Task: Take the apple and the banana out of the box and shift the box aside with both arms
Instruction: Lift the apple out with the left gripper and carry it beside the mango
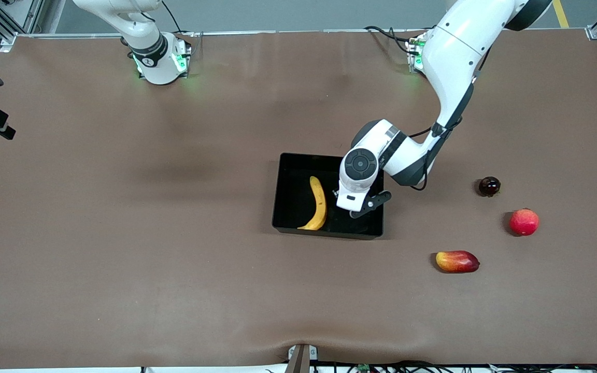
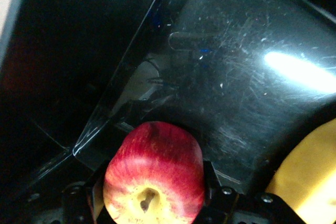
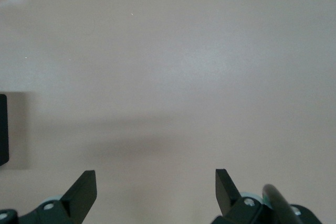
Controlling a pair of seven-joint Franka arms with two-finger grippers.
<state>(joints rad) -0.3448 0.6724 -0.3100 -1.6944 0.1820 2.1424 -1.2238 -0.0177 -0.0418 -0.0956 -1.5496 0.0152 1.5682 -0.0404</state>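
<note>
**Apple over box, banana inside**

Left claw [image 2: 152, 203] inside the black box [image 1: 288, 160], fingers against the apple [image 2: 153, 174]. Banana [image 1: 318, 203] lies in box. Right claw [image 3: 156, 190] gapes wide, holding nothing, waiting over bare table [image 1: 122, 233].

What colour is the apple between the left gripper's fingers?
The apple is red, streaked, turning yellow around its stem; the left wrist view shows it best.

A mango [image 1: 457, 261], a red round fruit [image 1: 524, 221] and a small dark round fruit [image 1: 489, 186] lay well apart on the brown table [image 1: 122, 233], toward the left arm's end.
</note>
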